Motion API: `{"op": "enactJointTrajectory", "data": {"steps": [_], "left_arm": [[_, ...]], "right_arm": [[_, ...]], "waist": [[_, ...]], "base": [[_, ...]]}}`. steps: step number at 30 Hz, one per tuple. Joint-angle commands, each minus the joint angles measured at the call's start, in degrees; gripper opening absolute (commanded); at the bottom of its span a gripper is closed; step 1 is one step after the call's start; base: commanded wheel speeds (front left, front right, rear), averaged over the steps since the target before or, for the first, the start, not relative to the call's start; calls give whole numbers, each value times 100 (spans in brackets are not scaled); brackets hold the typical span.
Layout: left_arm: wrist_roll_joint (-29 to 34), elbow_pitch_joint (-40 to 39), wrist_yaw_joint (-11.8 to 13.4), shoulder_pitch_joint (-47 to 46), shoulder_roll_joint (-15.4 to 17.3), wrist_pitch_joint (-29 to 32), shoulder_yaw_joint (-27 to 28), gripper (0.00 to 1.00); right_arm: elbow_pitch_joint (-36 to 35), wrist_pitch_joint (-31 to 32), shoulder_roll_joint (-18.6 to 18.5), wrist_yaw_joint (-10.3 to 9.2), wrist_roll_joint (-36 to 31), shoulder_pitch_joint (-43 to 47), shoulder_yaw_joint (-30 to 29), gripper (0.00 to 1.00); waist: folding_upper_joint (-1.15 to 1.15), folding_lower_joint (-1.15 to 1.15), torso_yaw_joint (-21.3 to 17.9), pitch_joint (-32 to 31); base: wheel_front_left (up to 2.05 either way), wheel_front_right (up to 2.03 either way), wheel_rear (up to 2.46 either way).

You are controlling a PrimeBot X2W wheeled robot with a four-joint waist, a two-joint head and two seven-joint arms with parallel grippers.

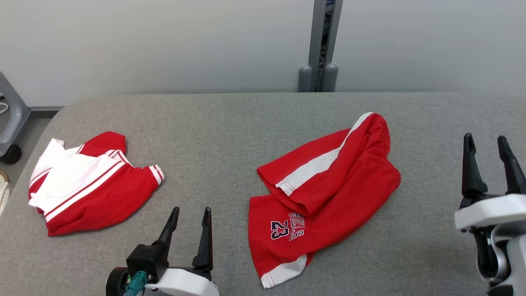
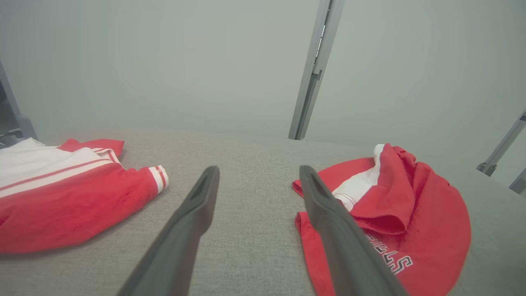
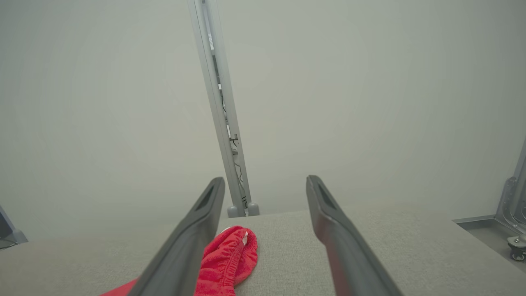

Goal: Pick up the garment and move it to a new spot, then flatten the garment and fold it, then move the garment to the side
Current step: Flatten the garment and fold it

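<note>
The left tool (image 1: pixel 192 210) stands spread. Its two long, dark, tapering fingers (image 2: pixel 185 230) are well apart with nothing between them. It hovers low over the surface (image 1: pixel 213 135), just left of the shorts (image 1: pixel 328 193), with its tips pointing toward the far edge. The right tool (image 1: pixel 485 137) is likewise spread and holds nothing. It rises from a white wrist housing well to the right of the shorts, with bare cloth between them. The surface is a grey, finely woven fabric with a rounded far-left corner. The shorts lie near its middle, between the two tools. They are soft red knit, rumpled and folded over on themselves. A broad white side stripe runs up toward the gathered elastic waistband at the far right end. A white-banded hem lies at the near end, and a navy-and-white "23" with lettering is printed beside it. Well to the left of the shorts lies a top (image 1: pixel 90 185) of the same red cloth. It has a white panel, thin red and white stripes and a striped cuff, and it sits in a fairly flat, compact bundle. Behind the shorts, past the far edge, a grey metal post (image 1: pixel 324 41) rises against a plain pale wall (image 1: pixel 164 41). Far left of the shorts, off the surface, stands a grey frame (image 1: pixel 10 119) on a black wheel.
</note>
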Motion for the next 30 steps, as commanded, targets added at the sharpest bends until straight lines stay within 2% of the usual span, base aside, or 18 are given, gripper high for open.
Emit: {"op": "enactJointTrajectory", "data": {"steps": [1, 3, 8, 19, 20, 22, 26, 27, 30], "left_arm": [[-29, -7, -35, 50, 22, -9, -16, 100], [-46, -11, -30, 76, 23, -9, -59, 100], [-62, 2, -53, 135, 21, -9, -196, 100], [-66, 80, -104, 144, 22, -9, -280, 100], [-145, 128, -156, 172, 22, -9, -335, 100], [-462, 352, -438, 249, 16, -8, -566, 100], [-515, 964, -930, 101, 23, -9, -1083, 100], [-515, 964, -930, 101, 23, -9, -1083, 100], [-692, 1391, -1160, -11, 27, -9, -1376, 100]], "right_arm": [[-160, -27, 75, 1, -127, 212, -93, 100], [-426, -27, 315, 1, -218, 568, -304, 100], [-751, -28, 619, 1, -429, 1162, -535, 100], [-844, -29, 771, 1, -613, 1206, -574, 100], [-849, -29, 775, 1, -607, 1206, -585, 100], [-818, -29, 788, 1, -574, 1223, -608, 100], [-746, -29, 804, 1, -551, 1255, -643, 100], [-746, -29, 804, 1, -551, 1255, -643, 100], [-717, -29, 817, 1, -553, 1247, -645, 100]], "waist": [[0, 0, -46, -36], [0, 0, -73, -53], [0, 0, -108, -79], [0, 0, -108, -123], [0, 0, -104, -123], [0, 0, -96, -119], [0, 0, -61, -87], [0, 0, -61, -87], [0, 0, -38, -55]], "base": [[0, 0, 0], [0, 0, 0], [0, 0, 0], [0, 0, 0], [0, 0, 0], [0, 0, 0], [0, 0, 0], [0, 0, 0], [0, 0, 0]]}}
